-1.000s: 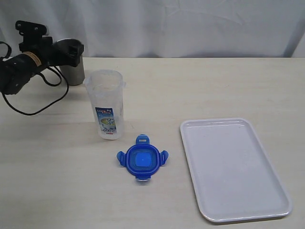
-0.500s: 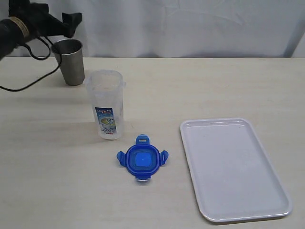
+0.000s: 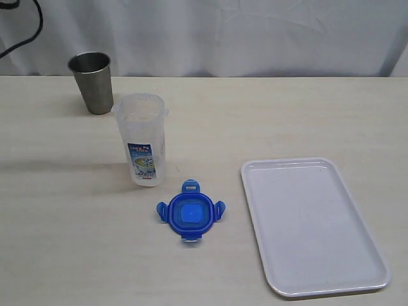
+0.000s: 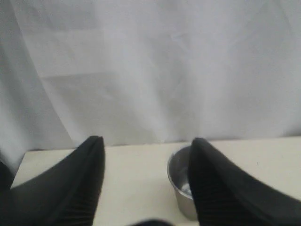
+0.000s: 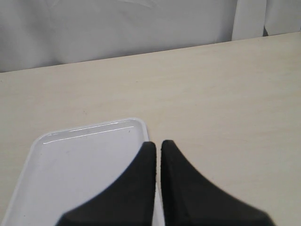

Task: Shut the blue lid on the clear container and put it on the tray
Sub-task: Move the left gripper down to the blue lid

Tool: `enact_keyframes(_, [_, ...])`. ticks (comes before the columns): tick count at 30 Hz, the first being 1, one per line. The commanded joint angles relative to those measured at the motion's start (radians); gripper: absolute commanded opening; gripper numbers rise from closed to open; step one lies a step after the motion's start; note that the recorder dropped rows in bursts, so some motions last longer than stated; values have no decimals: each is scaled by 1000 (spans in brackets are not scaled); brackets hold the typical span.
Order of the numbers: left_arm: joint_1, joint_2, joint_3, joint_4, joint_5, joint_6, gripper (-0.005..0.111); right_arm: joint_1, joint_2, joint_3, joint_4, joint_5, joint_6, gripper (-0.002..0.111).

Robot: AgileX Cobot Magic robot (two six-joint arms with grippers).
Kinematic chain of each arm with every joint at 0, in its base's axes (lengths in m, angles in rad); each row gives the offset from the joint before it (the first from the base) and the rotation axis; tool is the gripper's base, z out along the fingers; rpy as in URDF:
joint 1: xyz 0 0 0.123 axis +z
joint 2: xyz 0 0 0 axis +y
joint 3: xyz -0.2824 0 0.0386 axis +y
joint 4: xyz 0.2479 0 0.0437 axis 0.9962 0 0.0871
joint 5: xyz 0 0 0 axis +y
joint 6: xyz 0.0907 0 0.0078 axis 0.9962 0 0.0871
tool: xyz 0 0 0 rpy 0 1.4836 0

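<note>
The clear container [image 3: 143, 138] stands upright and lidless on the table, left of centre. The blue lid [image 3: 190, 214] lies flat on the table just in front of it, flaps spread. To the right lies the white tray [image 3: 312, 223], bare. My left gripper [image 4: 146, 143] is open with nothing between its fingers, high above the table's far left; the exterior view shows only its cable at the top left corner. My right gripper [image 5: 158, 145] is shut and empty, in front of the tray. It does not appear in the exterior view.
A steel cup [image 3: 92, 82] stands at the back left behind the container, and the steel cup [image 4: 181, 181] shows partly behind one left finger. A white curtain [image 3: 255, 32] backs the table.
My left arm has risen from beside the steel cup and left the exterior view at the top left. The container, lid and tray have not moved.
</note>
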Motion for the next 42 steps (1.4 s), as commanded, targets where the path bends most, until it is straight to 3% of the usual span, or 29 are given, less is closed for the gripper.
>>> enact_keyframes(1, [-77, -71, 56, -198, 160, 174, 44, 2, -2, 3, 1, 0, -3, 4])
enact_keyframes(3, [-77, -147, 142, -505, 231, 343, 44, 2, -2, 3, 1, 0, -3, 4])
enact_keyframes(6, [-77, -198, 242, -749, 327, 508, 44, 2, -2, 3, 1, 0, -3, 4])
enact_keyframes(7, [-77, -212, 315, -902, 380, 630, 44, 2, -2, 3, 1, 0, -3, 4])
enact_keyframes(9, [-77, -217, 427, -1055, 396, 766, 44, 2, -2, 3, 1, 0, -3, 4])
enact_keyframes(12, [-77, -217, 576, -1227, 317, 905, 44, 2, -2, 3, 1, 0, -3, 4])
enact_keyframes(14, [-90, -215, 742, -1535, 180, 1170, 44, 2, -2, 3, 1, 0, -3, 4])
enact_keyframes(17, [-150, -171, 813, -1862, 82, 1479, 44, 2, -2, 3, 1, 0, -3, 4])
enact_keyframes(21, [-233, -28, 772, -2004, 82, 1619, 44, 2, -2, 3, 1, 0, -3, 4])
enact_keyframes(26, [-268, 147, 697, -2023, 108, 1626, 45, 2, -2, 3, 1, 0, -3, 4])
enact_keyframes(33, [-269, 221, 628, -2102, 129, 1691, 45, 2, -2, 3, 1, 0, -3, 4])
enact_keyframes(42, [-338, 243, 628, -2380, 30, 1911, 45, 2, -2, 3, 1, 0, -3, 4])
